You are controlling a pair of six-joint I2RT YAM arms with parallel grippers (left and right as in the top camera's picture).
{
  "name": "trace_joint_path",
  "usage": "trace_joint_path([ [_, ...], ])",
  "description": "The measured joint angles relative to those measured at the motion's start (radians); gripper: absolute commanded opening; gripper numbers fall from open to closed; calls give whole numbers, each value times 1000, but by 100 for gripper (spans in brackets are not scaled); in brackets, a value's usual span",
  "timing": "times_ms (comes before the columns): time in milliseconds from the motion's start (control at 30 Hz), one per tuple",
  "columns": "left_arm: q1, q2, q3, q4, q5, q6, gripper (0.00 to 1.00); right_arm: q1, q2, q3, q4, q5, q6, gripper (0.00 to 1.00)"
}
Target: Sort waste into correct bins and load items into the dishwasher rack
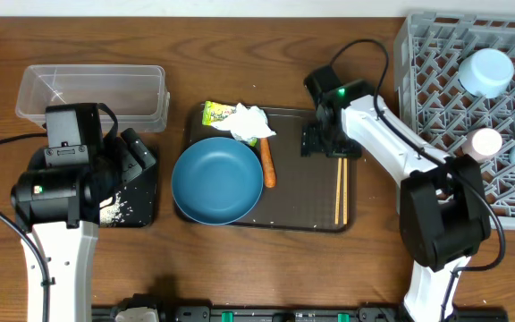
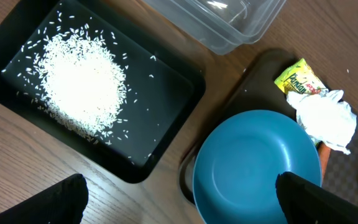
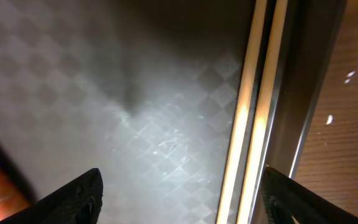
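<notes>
Table (image 1: 240, 268): wood, with a brown serving tray (image 1: 304, 204) at frame centre.
Chopsticks (image 1: 341, 190): laid side by side along the tray's right edge.
Right claw (image 1: 331, 150): jaws apart, straddling the pair's upper end; nothing gripped.
Left claw (image 2: 179, 200): jaws wide apart, empty.
Procedure: the pair is to be centred between the fingers so that both sticks are caught, then lifted level toward the dishwasher rack (image 1: 436, 80).

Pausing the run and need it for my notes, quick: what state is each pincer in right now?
Left pincer: open, holding nothing.
Right pincer: open, one finger on each side of the chopsticks, not gripping them.
</notes>
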Motion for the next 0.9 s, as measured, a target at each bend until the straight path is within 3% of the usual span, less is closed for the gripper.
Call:
trace_joint_path([
  [733,0,0,0,0,0,0,99,-4,1,-129,116,-30,11,76],
  [900,0,0,0,0,0,0,99,-4,1,-144,134,-30,11,72],
])
